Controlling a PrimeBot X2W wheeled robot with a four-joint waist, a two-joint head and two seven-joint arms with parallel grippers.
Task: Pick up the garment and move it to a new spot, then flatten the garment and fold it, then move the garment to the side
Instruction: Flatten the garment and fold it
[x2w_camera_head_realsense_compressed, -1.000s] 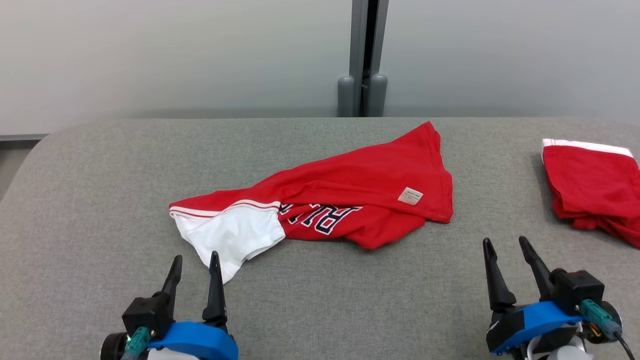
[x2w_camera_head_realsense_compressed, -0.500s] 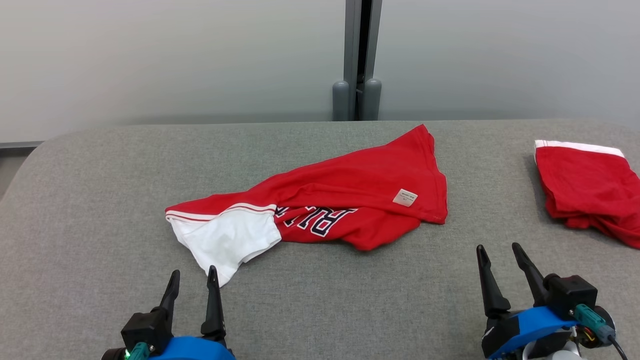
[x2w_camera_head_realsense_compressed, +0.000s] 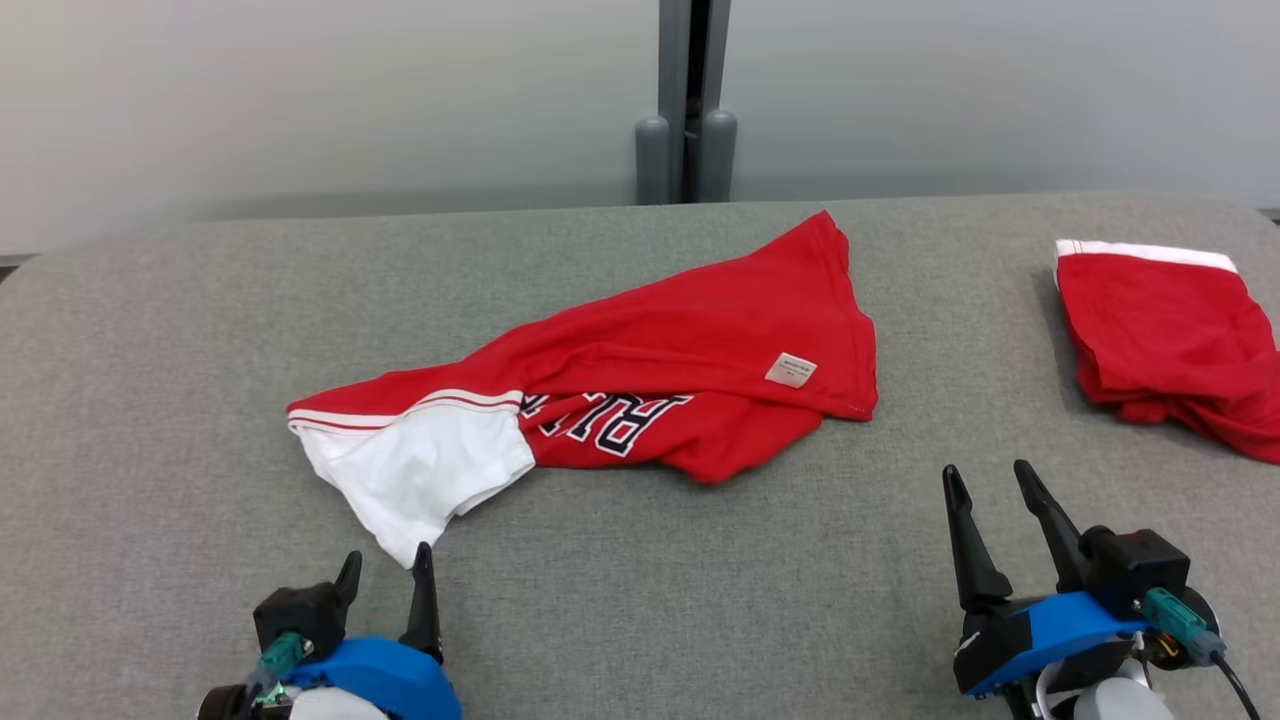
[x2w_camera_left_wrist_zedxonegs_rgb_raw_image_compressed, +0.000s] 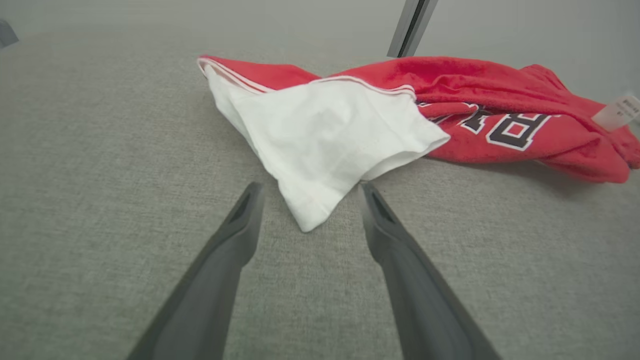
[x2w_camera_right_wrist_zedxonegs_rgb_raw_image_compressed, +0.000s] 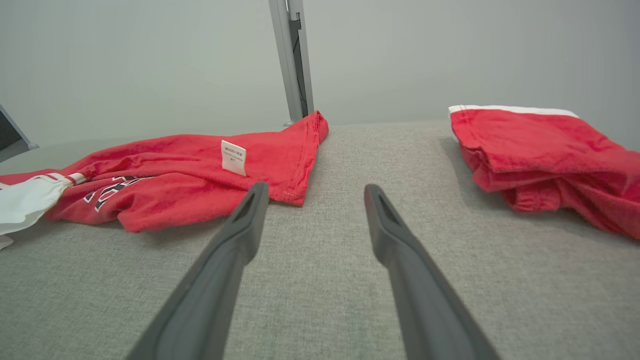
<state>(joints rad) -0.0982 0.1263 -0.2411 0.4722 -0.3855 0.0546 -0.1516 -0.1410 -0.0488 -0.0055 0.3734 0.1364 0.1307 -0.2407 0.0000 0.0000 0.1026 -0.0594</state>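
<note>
Shows red garment (x2w_camera_head_realsense_compressed: 700, 370) crumpled mid-counter (x2w_camera_head_realsense_compressed: 150, 400), white sleeve (x2w_camera_head_realsense_compressed: 420, 475) pointing near left; sets left end effector (x2w_camera_head_realsense_compressed: 388, 553) wide and empty, just beside the sleeve's tip; sets right end effector (x2w_camera_head_realsense_compressed: 984, 468) wide and empty at near right, apart from the cloth; shows second red folded garment (x2w_camera_head_realsense_compressed: 1160, 330) at far right.
</note>
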